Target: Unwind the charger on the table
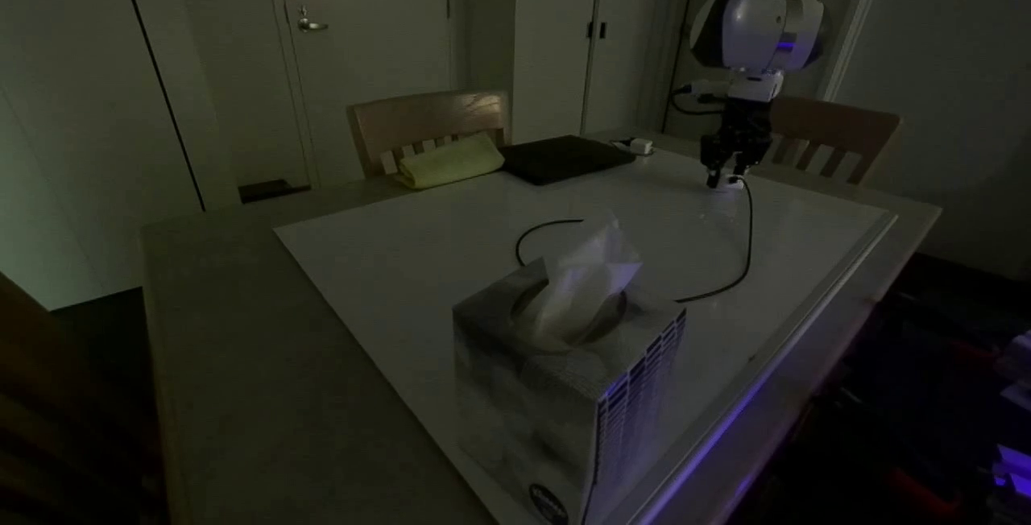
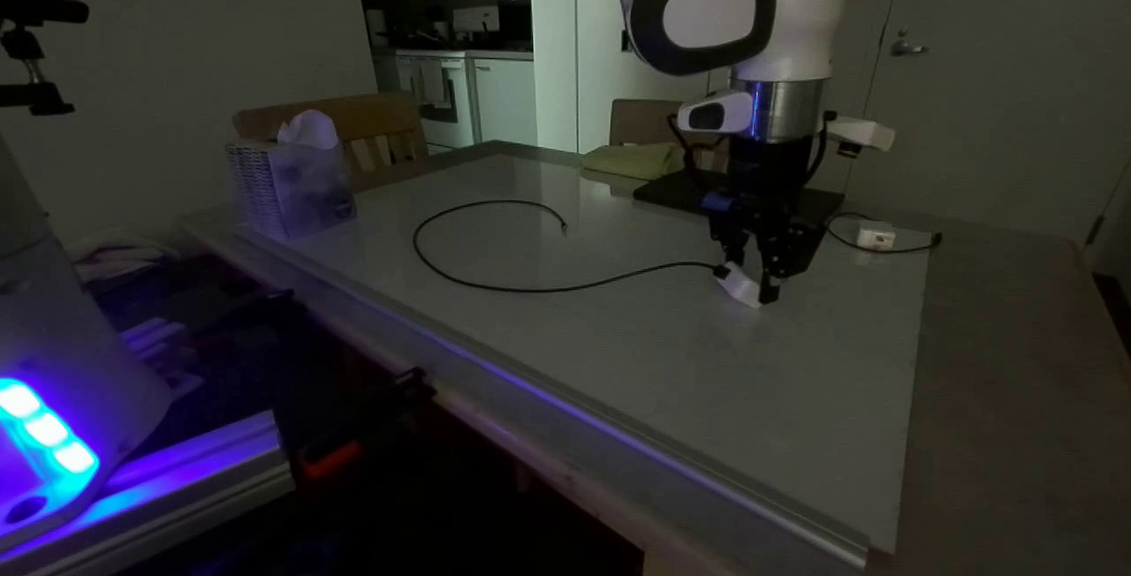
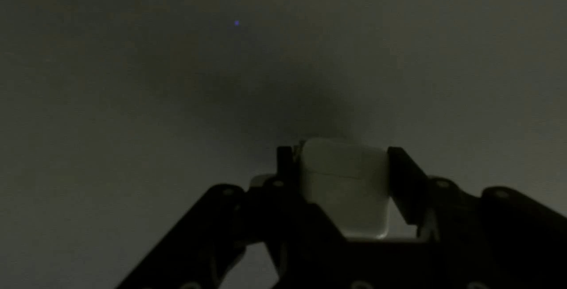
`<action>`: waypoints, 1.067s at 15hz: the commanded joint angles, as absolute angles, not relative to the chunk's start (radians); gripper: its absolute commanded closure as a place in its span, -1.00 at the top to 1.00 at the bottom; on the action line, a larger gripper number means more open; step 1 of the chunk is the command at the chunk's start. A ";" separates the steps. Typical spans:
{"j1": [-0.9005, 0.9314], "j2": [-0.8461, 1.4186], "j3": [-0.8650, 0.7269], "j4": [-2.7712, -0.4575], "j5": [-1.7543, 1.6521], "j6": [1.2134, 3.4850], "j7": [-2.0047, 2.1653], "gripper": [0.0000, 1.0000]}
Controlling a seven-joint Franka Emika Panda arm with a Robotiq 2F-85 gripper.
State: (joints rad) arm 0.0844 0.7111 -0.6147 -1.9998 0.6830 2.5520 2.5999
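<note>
The white plug [image 3: 345, 187] of the charger [image 2: 740, 286] is between the two black fingers [image 3: 407, 187] of the gripper [image 3: 344, 167], which pinch it on both sides. It is a smooth block with round corners, slanting low at the shiny top of the table [image 2: 663, 364]. In an exterior view, the thin black cable [image 2: 530, 291] makes one big curve, and a yellow cloth [image 2: 632, 161] lies beside a flat dark pad [image 2: 676, 192].

- We see the arm [image 2: 808, 11] bent downward, wrist [image 2: 785, 112] roughly vertical.
- We note the gripper [image 2: 751, 280] pointing down, fingers [image 3: 409, 187] part-way apart and clamped inward.
</note>
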 commanded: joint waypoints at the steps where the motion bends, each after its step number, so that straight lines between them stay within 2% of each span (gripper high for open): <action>1: 0.134 0.773 -0.690 -1.970 0.838 2.498 2.600 -0.43; 8: 0.228 0.834 -0.789 -1.961 0.910 2.438 2.602 -0.43; 10: 0.249 0.849 -0.815 -1.953 0.904 2.400 2.602 -0.27; 11: 0.260 0.856 -0.829 -1.949 0.903 2.384 2.602 0.01; 12: 0.273 0.865 -0.846 -1.945 0.903 2.363 2.602 0.57; 13: 0.283 0.875 -0.862 -1.940 0.902 2.344 2.603 0.59; 16: 0.325 0.903 -0.919 -1.938 0.906 2.289 2.603 0.96</action>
